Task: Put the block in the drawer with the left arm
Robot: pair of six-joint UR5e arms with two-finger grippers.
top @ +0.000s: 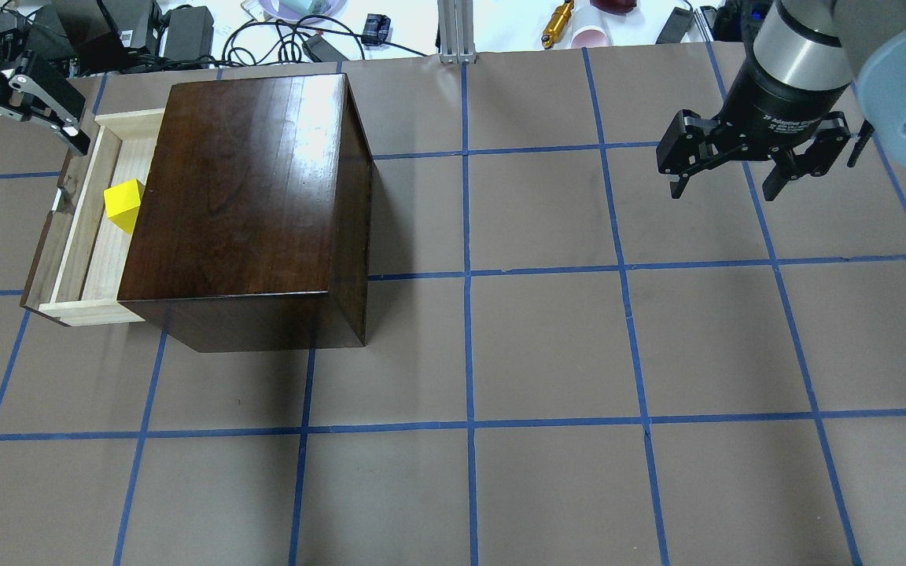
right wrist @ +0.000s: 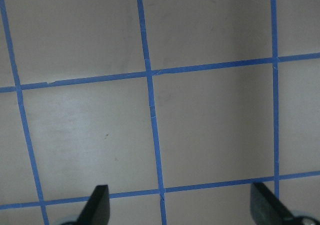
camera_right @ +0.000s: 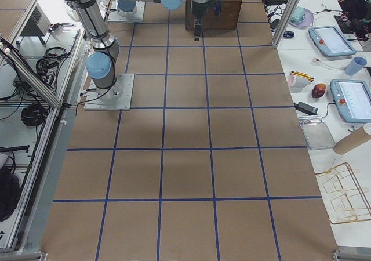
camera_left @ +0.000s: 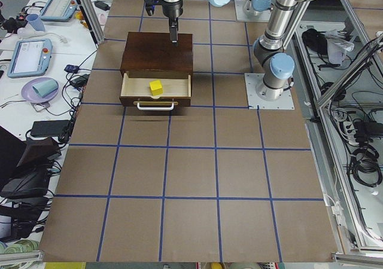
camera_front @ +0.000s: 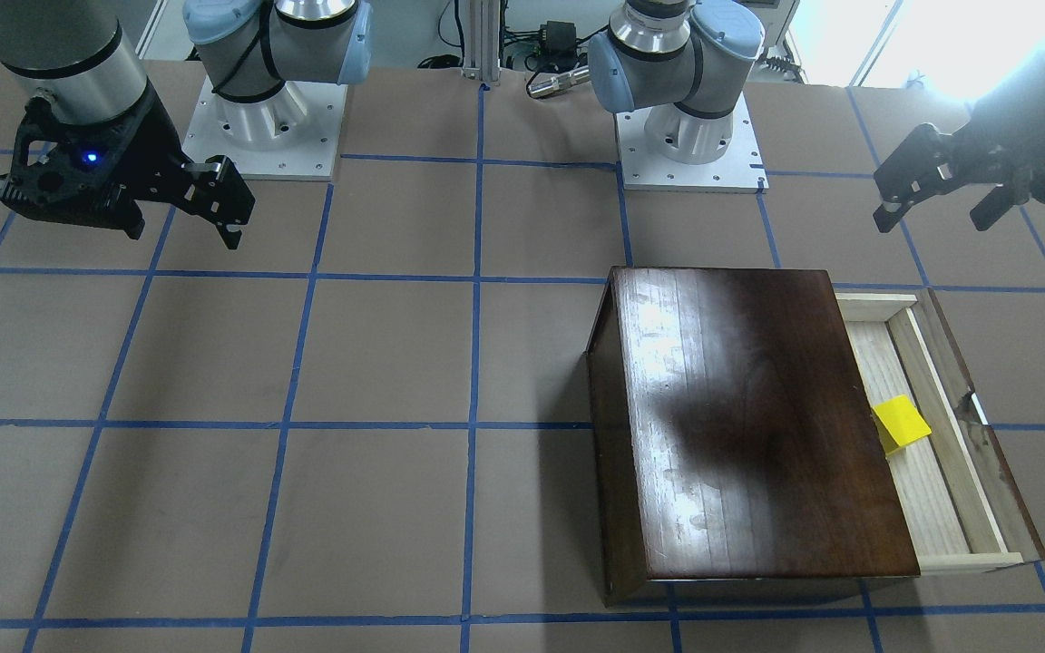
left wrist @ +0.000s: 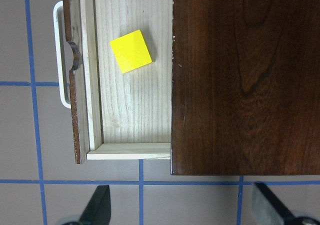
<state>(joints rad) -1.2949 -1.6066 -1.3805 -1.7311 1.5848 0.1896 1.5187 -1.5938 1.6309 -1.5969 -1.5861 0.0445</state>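
Observation:
The yellow block (top: 124, 204) lies inside the open drawer (top: 95, 259) on its pale wood floor, near the box's edge. It also shows in the left wrist view (left wrist: 131, 51) and the front view (camera_front: 902, 423). The drawer (left wrist: 130, 110) sticks out of the dark-brown box (top: 248, 189). My left gripper (top: 24, 137) is open and empty, raised above the table beside the drawer's far end; its fingertips (left wrist: 97, 207) frame the bottom of the left wrist view. My right gripper (top: 724, 189) is open and empty, over bare table far from the box.
The drawer's white handle (left wrist: 60, 55) sits on its dark front panel. The box's glossy top (camera_front: 740, 417) is broad and flat. Cables, chargers and small items (top: 185, 23) lie beyond the table's far edge. Both arm bases (camera_front: 686, 136) stand at the robot side.

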